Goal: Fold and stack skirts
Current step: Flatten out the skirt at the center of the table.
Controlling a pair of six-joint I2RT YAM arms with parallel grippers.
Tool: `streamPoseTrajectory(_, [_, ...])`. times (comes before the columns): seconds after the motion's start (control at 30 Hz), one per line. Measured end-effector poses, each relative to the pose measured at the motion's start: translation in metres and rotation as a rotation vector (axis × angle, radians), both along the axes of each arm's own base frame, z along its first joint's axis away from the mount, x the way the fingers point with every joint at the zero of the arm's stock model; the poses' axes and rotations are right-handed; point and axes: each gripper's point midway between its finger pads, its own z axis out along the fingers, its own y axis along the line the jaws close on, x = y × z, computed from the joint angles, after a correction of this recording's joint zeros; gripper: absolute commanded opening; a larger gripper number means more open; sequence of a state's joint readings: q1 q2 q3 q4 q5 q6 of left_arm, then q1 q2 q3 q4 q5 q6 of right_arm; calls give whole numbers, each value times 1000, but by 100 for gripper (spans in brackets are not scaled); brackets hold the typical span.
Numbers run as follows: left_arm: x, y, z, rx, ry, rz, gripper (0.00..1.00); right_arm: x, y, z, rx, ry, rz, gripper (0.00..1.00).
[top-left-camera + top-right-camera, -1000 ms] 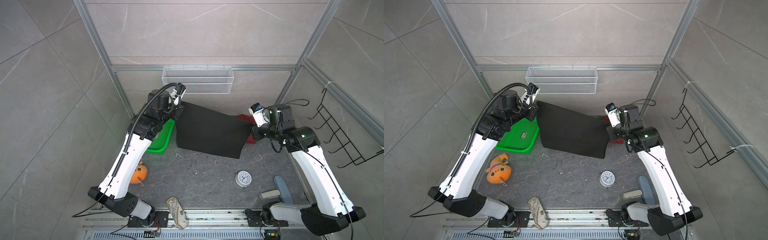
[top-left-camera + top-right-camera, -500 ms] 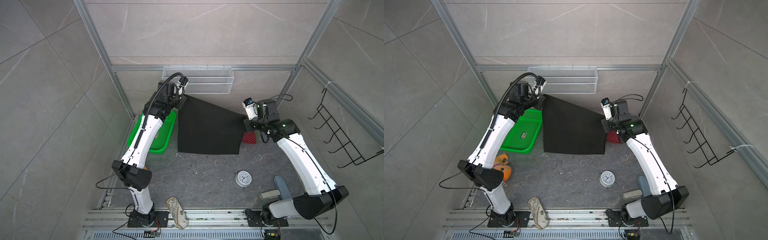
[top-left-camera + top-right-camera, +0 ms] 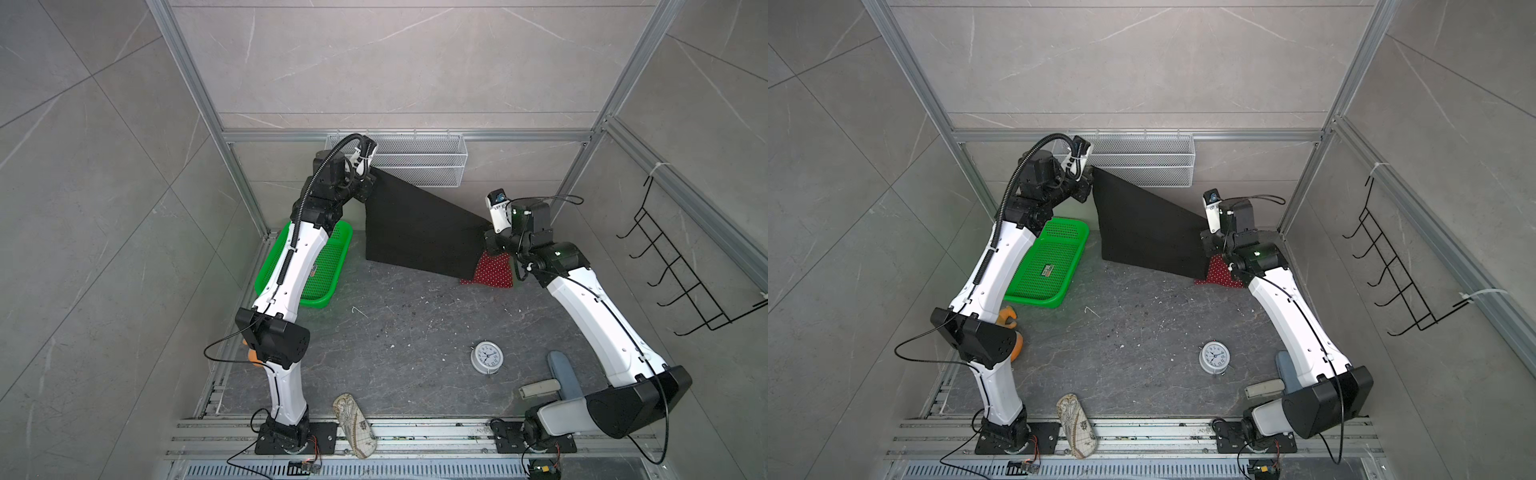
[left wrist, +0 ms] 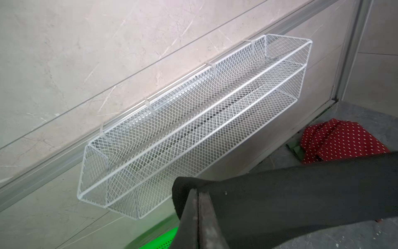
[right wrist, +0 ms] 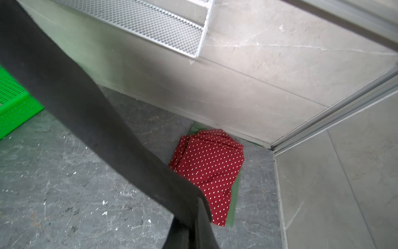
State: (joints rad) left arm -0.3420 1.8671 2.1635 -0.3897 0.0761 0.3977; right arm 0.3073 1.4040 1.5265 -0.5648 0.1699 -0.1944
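Now: black skirt (image 3: pixel 419 232) hangs in air, pulled flat between both arms. Left gripper (image 3: pixel 368 185) clamped on one top corner, high, beside wire shelf (image 3: pixel 415 166). Right gripper (image 3: pixel 491 245) clamped on other corner, lower. Long axis runs gripper to gripper, sloping down toward right. Folded red polka-dot skirt (image 3: pixel 493 272) lies on table (image 3: pixel 415 332) in far right corner, atop dark green skirt (image 5: pixel 235 194), just below right gripper, so right arm nearer. Black cloth plain, smooth, unfolded.

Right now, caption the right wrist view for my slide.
Right gripper holds raised black skirt near folded red polka-dot skirt on green skirt.
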Motion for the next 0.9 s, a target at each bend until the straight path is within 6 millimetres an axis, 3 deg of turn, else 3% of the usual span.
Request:
streamPoseTrajectory(0.27, [-79,27,-69,69,134,-9,0,-55,12,-68,83,150,82,0])
streamPoseTrajectory(0.5, [-161,73,-108,32,252,112,0,-117,57,-126,158,347,205,0])
streamPoseTrajectory(0.67, [-211,94,-136,-30,342,160,0,-160,82,-176,204,535,265,0])
streamPoseTrajectory(0.8, [-230,104,-168,-29,451,207,0,-190,93,-202,241,665,297,0])
streamPoseTrajectory(0.9, [-232,110,-189,-3,524,250,0,-198,99,-211,258,726,301,0])
